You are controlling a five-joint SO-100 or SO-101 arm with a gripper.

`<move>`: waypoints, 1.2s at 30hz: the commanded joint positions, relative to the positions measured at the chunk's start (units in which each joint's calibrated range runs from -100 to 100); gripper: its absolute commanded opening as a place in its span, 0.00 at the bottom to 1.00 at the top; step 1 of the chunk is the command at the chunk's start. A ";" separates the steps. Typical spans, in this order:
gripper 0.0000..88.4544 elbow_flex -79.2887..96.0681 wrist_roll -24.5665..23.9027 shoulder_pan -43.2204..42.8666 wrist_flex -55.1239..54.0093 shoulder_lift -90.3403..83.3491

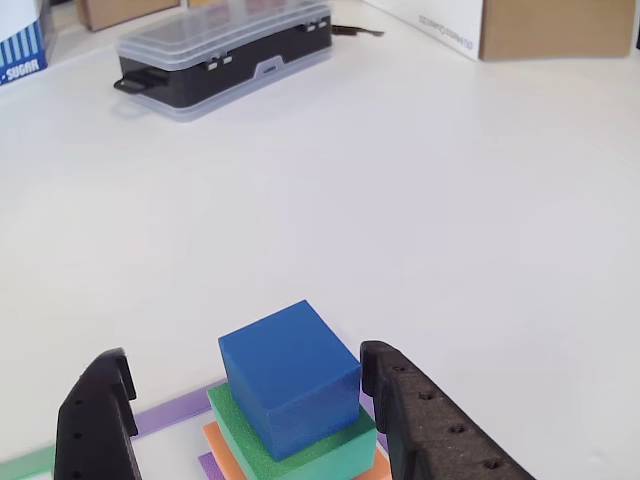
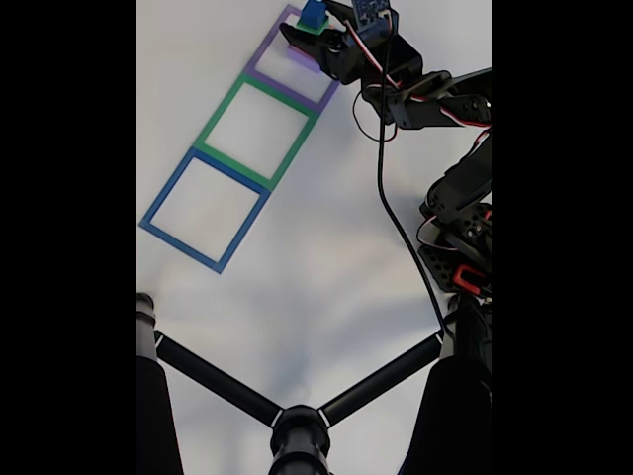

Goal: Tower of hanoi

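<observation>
Gripper [image 1: 245, 400] spread wide in the other view, one black finger [image 1: 98, 420] at lower left and the other [image 1: 430, 420] at lower right, straddling a stack of blocks without touching it. Narrow gap between the right finger and the blue cube [image 1: 290, 375]; wider gap on the left. Blue cube on top, sitting on a green block [image 1: 330, 455], with an orange block [image 1: 222, 452] under that and a purple block lowest, its corner peeking out beneath. Stack resting inside the purple square outline [image 1: 170, 412] taped on the white table [image 1: 400, 220]. Beyond the stack, broad bare tabletop, then a clear-lidded black case [image 1: 225, 55] far back on the left, cardboard box [image 1: 555, 28] at far right, a blue-and-white carton [image 1: 20, 45] at the left edge. In the fixed view, arm [image 2: 425, 99] reaching from the right toward the top edge, gripper [image 2: 315, 38] over the purple square [image 2: 297, 59] with the blue cube [image 2: 314, 14] at the frame's upper edge. Green square [image 2: 259, 126] and blue square [image 2: 206, 210] vacant, running in a row toward lower left, sharing edges. Black stand legs [image 2: 297, 416] across the bottom.
</observation>
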 commanded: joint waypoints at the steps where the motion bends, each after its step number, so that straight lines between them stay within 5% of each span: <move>1: 0.27 -1.99 0.78 -0.91 -1.58 -0.64; 29: 0.06 -1.35 0.78 -0.91 -0.77 -1.12; 36: 0.05 -1.26 0.78 -1.14 7.41 -6.89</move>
